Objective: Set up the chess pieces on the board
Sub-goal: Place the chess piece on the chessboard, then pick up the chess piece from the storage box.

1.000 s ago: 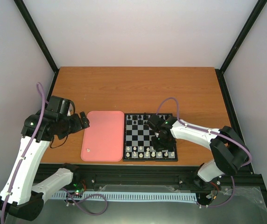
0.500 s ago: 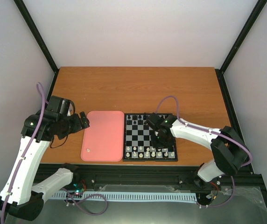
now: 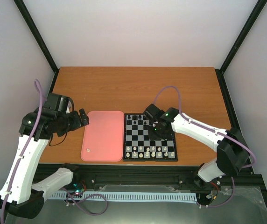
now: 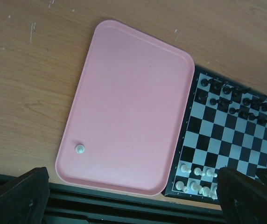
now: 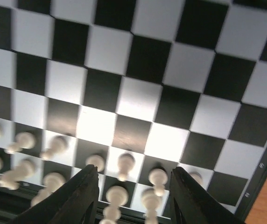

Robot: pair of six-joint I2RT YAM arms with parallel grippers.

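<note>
The board (image 3: pixel 143 138) lies right of centre, with black chess pieces (image 3: pixel 139 118) along its far rows and cream-white ones (image 3: pixel 148 151) along its near rows. My right gripper (image 3: pixel 158 131) hovers over the board's right half. In the right wrist view its fingers (image 5: pixel 84 196) stand apart above white pieces (image 5: pixel 125 164), gripping nothing. One white piece (image 4: pixel 80 149) sits alone in the near left corner of the pink tray (image 4: pixel 129 93). My left gripper (image 4: pixel 133 205) hangs open high above the tray's left side (image 3: pixel 83 118), holding nothing.
The pink tray (image 3: pixel 103 135) lies directly left of the board, nearly touching it. The brown table (image 3: pixel 138 88) stretches behind both. Black frame posts (image 3: pixel 35 32) rise at the back corners, and a black rail (image 3: pixel 138 175) runs along the near edge.
My right gripper has opened and drawn back from the near right white rows toward the board's middle. The left arm has shifted slightly to the left.
</note>
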